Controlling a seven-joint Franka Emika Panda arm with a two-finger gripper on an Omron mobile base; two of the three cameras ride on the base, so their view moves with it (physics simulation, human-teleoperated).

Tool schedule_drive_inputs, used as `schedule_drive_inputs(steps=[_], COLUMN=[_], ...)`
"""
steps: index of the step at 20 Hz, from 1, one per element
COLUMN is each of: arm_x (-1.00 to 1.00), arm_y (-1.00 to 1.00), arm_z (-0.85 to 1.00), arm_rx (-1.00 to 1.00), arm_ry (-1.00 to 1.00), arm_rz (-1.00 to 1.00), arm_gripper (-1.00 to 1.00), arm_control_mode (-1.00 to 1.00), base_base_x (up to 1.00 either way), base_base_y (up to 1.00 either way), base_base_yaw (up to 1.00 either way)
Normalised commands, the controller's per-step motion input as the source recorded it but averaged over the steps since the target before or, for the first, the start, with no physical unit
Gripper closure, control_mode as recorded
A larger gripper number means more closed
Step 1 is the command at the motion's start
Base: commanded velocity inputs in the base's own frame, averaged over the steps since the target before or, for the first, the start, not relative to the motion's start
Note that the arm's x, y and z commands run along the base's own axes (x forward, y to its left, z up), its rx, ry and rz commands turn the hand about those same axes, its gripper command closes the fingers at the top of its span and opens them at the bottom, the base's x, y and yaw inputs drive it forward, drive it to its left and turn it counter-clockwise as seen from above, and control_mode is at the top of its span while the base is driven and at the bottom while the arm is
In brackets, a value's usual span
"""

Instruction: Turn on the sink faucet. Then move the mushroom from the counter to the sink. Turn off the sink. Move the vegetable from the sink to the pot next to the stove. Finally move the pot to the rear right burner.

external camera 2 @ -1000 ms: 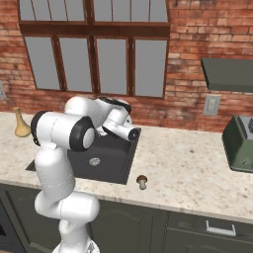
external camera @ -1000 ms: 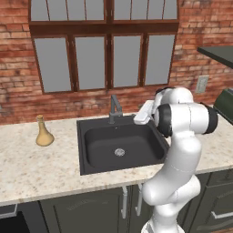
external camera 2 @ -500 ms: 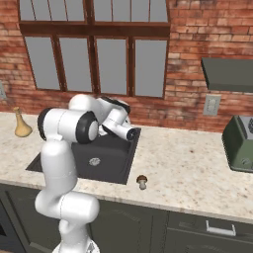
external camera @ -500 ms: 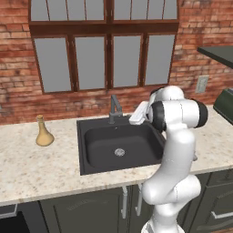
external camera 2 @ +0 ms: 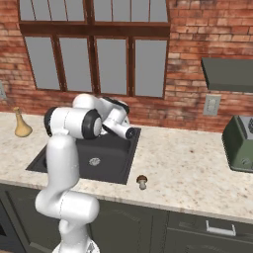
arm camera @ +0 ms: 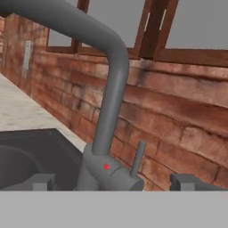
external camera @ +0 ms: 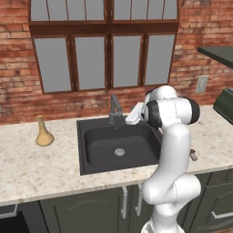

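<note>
pincer (arm camera: 113,182) spread, short of faucet (arm camera: 109,129) base

- A speckled beige stone counter (external camera: 41,166) runs along a red brick wall, above dark cabinets.
- A black sink (external camera: 119,144) is set into the counter, with a grey faucet (external camera: 113,108) at its rear edge.
- A tan vase (external camera: 43,132) stands upright left of the sink.
- A small brown mushroom (external camera 2: 142,182) sits near the counter's front edge, right of the sink.
- A dark green toaster (external camera 2: 239,143) sits at the far right.

Dark grey faucet (arm camera: 109,111), red dot
</note>
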Motion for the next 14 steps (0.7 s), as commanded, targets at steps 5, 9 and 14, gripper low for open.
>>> schedule_drive_inputs(steps=[5, 9, 14], arm_x=[0.33, 0.33, 0.31], arm_y=[0.00, 0.00, 0.00], arm_z=[-0.09, -0.06, -0.05], arm_rx=[0.02, 0.02, 0.02], arm_ry=[0.03, 0.03, 0.02], arm_rz=[0.00, 0.00, 0.00], arm_gripper=[-1.00, -1.00, -1.00], arm_control_mode=[-1.00, -1.00, -1.00], base_base_x=[0.00, 0.00, 0.00], base_base_y=[0.00, 0.00, 0.00], base_base_yaw=[0.00, 0.00, 0.00])
